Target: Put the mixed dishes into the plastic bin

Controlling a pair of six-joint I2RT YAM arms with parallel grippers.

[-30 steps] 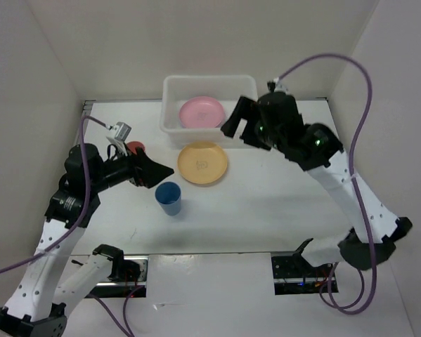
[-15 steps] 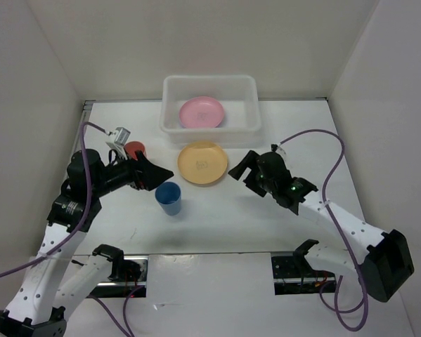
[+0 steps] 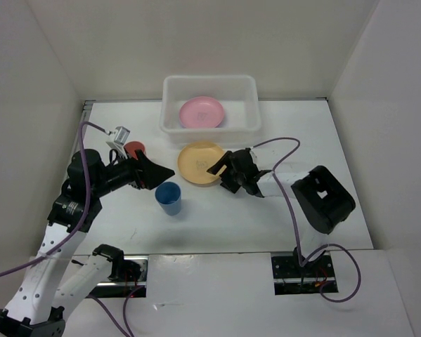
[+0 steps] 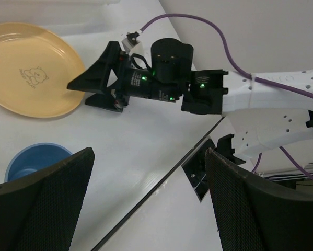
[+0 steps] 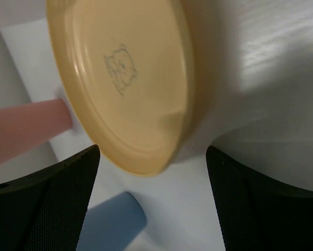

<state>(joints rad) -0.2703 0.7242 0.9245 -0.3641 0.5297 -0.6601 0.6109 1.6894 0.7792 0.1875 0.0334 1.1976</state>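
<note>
Plastic bin [image 3: 240, 112] holding pink plate [image 3: 202, 112], yellow-orange plate [image 3: 199, 163] outside it, both arms' jaws spread

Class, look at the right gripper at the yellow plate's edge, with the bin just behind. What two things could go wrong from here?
1. The right gripper is open and low at the rim of the yellow plate. It may shove the flat plate toward the blue cup rather than grip it.
2. The plate lies near the front wall of the plastic bin. If lifted too low, it could strike the rim.
</note>
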